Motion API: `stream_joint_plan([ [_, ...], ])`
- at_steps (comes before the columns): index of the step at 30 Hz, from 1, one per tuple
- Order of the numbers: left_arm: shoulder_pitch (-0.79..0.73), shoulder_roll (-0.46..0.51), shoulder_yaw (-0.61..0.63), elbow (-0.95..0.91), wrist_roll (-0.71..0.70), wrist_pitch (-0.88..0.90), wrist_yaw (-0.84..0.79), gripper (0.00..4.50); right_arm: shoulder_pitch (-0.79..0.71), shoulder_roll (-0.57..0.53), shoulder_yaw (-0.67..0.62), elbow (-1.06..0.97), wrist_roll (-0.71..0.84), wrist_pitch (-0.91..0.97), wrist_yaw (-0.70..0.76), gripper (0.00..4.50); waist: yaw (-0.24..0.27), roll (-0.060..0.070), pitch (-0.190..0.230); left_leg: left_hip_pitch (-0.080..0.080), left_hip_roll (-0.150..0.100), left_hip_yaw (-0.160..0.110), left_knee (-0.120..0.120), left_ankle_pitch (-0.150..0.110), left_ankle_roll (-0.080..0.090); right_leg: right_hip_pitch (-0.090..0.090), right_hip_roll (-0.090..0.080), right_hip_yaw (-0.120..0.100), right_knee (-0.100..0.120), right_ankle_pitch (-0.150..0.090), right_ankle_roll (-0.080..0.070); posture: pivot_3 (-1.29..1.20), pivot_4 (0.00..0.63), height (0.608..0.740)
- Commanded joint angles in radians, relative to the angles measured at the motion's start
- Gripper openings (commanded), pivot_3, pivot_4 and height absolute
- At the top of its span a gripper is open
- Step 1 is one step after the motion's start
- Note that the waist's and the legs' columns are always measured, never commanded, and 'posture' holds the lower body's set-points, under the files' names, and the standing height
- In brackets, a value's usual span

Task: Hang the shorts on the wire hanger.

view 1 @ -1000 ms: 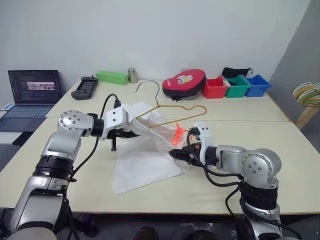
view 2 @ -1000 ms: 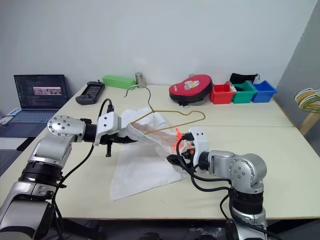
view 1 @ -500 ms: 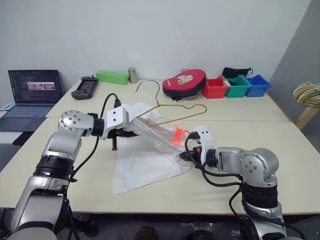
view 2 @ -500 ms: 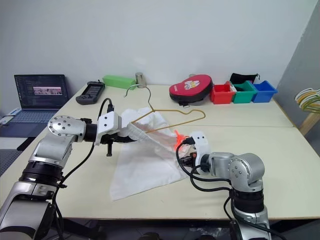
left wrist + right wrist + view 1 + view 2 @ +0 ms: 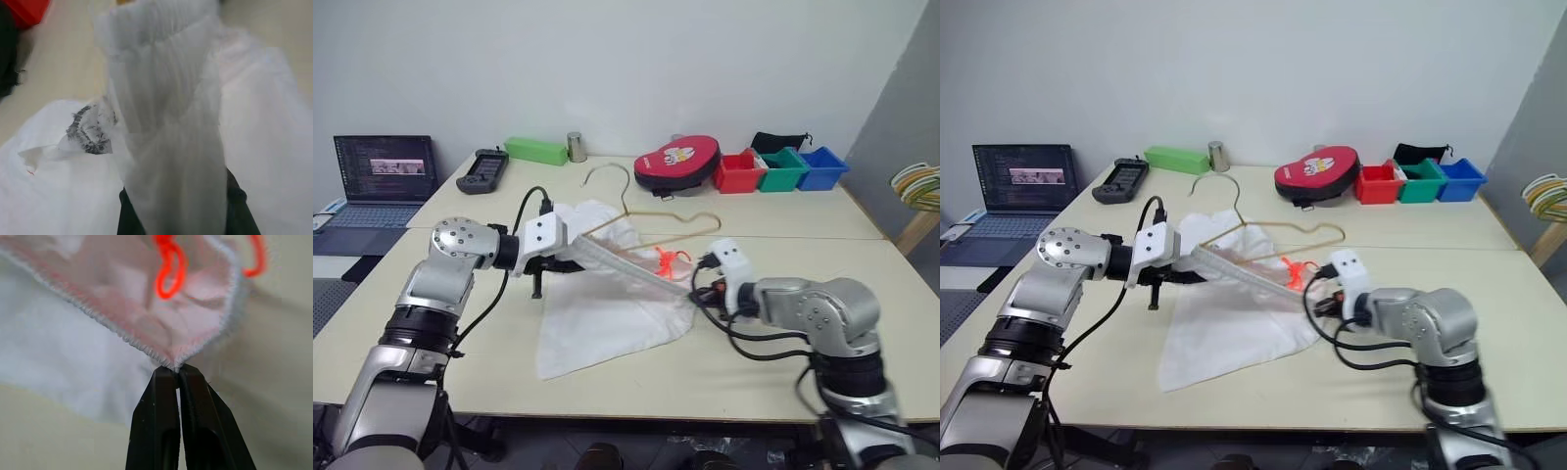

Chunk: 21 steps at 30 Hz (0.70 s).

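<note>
While both jaws pinch it, thin white shorts [image 5: 607,313] stretch taut under wire hanger [image 5: 651,220].

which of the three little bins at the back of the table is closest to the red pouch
The red bin, leftmost of the row, right beside the red pouch; the green bin and blue bin stand farther right.

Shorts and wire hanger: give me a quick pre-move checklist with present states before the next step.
1. Right gripper pinching the shorts' waistband corner: ok, fingers shut on the edge.
2. Left gripper holding the other waistband end: ok, fabric bunched between its fingers.
3. Waistband stretched between the grippers: ok, taut and lifted.
4. Wire hanger threaded into the shorts: cannot tell; it lies just behind the band.
5. Orange-red cord free of the hanger: cannot tell.
6. Lower part of the shorts lying flat on the table: ok.
</note>
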Motion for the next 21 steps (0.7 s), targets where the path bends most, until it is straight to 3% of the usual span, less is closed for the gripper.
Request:
stream_joint_plan([
  [1,0.013,0.086,-0.009,-0.054,-0.006,-0.026,-0.107,0.11,0.006,-0.138,0.034,0.043,-0.042,-0.117,0.092,0.08,0.000,0.000,0.000,0.000,0.000,0.000,-0.001,0.000,0.000,0.000,0.000,0.000,0.000,0.000,0.000,0.29,0.000,0.740],
  [12,-0.049,0.102,-0.085,0.079,0.115,-0.221,-0.117,0.11,-0.022,-0.215,0.050,0.018,-0.011,-0.147,0.208,0.08,0.001,0.000,0.000,0.000,0.001,-0.003,-0.001,-0.001,0.001,0.000,0.001,-0.003,0.001,-0.001,-0.002,0.27,0.000,0.740],
  [21,-0.131,0.024,-0.067,0.154,0.072,-0.208,-0.077,0.11,0.003,-0.232,0.046,-0.015,-0.006,-0.130,0.225,0.08,0.000,0.000,0.000,-0.001,0.001,-0.004,0.000,-0.001,0.001,0.000,0.001,-0.004,0.001,-0.001,-0.002,0.25,0.000,0.740],
])
